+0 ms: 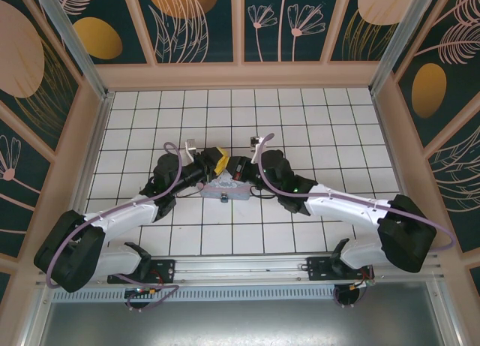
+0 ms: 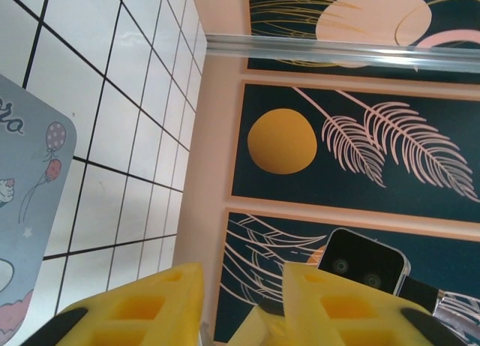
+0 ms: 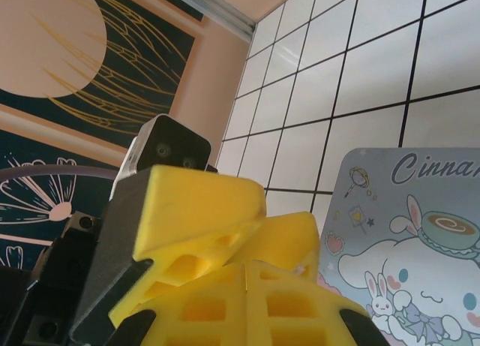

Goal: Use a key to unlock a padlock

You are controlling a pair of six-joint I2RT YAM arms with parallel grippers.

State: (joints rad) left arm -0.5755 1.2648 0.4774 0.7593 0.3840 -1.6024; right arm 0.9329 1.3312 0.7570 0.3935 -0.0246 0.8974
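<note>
Both grippers meet over the middle of the tiled floor. My right gripper (image 1: 238, 168) (image 3: 247, 267) is shut, its yellow pads pressed flat together with nothing showing between them. My left gripper (image 1: 220, 164) (image 2: 244, 286) faces it with its jaws apart, one finger on each side of the right gripper's tip (image 2: 259, 323). In the right wrist view the left gripper's fingers (image 3: 202, 203) sit just above and partly around my shut pads. No padlock or key shows among the fingers.
A pastel blue-pink cartoon tin box (image 1: 225, 188) (image 2: 30, 211) (image 3: 405, 241) lies on the tiles right under both grippers. Patterned walls with pale wooden frames (image 1: 240, 74) close the floor in on three sides. Tiles stretch free to the far wall.
</note>
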